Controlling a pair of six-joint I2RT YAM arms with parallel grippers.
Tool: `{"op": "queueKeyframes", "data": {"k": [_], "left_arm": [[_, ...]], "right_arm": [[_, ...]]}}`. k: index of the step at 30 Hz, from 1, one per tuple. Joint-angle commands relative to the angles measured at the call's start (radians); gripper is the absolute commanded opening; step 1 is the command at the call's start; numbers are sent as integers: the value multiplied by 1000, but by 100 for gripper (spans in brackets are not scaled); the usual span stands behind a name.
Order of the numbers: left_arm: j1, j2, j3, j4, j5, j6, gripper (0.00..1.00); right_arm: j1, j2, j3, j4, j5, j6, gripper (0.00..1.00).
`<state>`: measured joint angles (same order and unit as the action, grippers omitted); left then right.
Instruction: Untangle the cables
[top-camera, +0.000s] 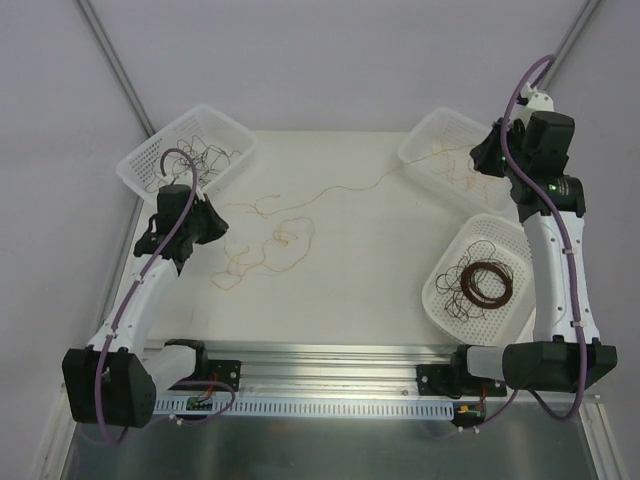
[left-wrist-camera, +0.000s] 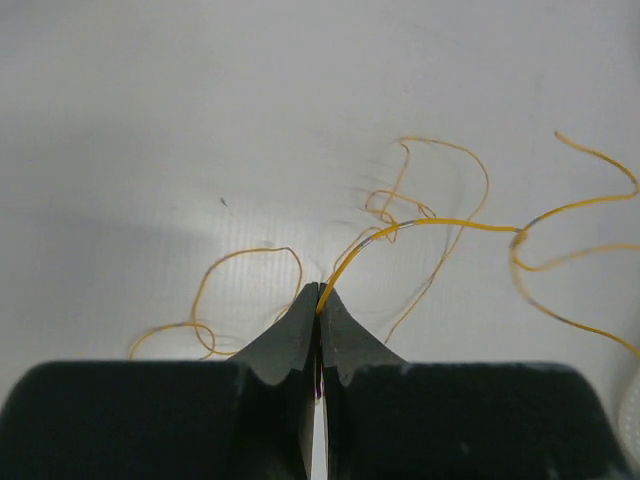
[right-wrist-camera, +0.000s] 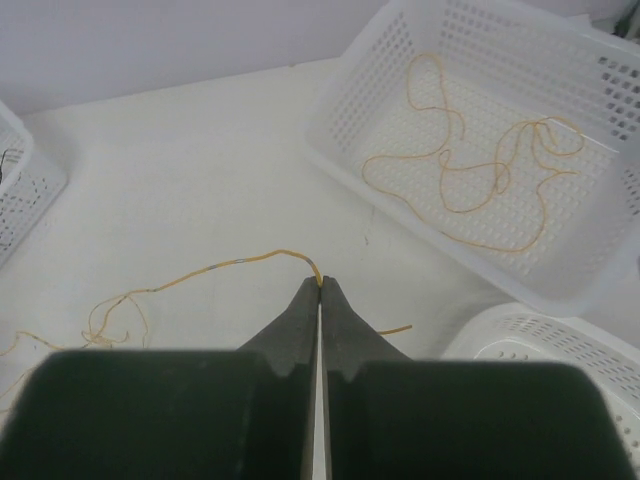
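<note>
Thin yellow-tan cables (top-camera: 270, 245) lie in a loose tangle on the white table, left of centre. One yellow strand (top-camera: 350, 187) runs from the tangle towards the back right. My left gripper (top-camera: 215, 225) sits at the tangle's left edge. In the left wrist view this gripper (left-wrist-camera: 320, 290) is shut on a yellow cable (left-wrist-camera: 440, 222) that arcs away to the right. My right gripper (top-camera: 485, 152) hovers by the back-right basket. Seen from the right wrist, that gripper (right-wrist-camera: 320, 283) is shut on the yellow strand (right-wrist-camera: 240, 262), which trails off left.
A white basket (top-camera: 135, 165) at the back left holds dark thin cables. The back-right basket (top-camera: 420, 150) (right-wrist-camera: 340, 150) holds a loose yellow cable (right-wrist-camera: 470, 180). A third basket (top-camera: 440, 280) at the right holds a brown ring coil (top-camera: 490, 283) and dark wire.
</note>
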<state>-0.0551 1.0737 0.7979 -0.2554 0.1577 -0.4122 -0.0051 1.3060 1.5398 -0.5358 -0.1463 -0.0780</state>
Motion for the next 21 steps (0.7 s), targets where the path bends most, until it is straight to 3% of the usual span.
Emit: {"op": "queueKeyframes", "data": {"k": [1,5,13,16,21], "left_arm": [[27,3,98,-111,-202,12,0],[40,19,141,-151,-288,58,0],[95,52,173,-177,-259,75,0],[97,68,185,-186,-195,93,0],[95,106,202,-174,39,104,0]], "right_arm": [[-71,-54,17,16,-16,9,1],[-81,-42,57,17,-35,-2,1],[-151,-21,97,27,-36,12,1],[-156,5,141,48,-113,32,1],[-156,42,204,105,-164,72,1]]}}
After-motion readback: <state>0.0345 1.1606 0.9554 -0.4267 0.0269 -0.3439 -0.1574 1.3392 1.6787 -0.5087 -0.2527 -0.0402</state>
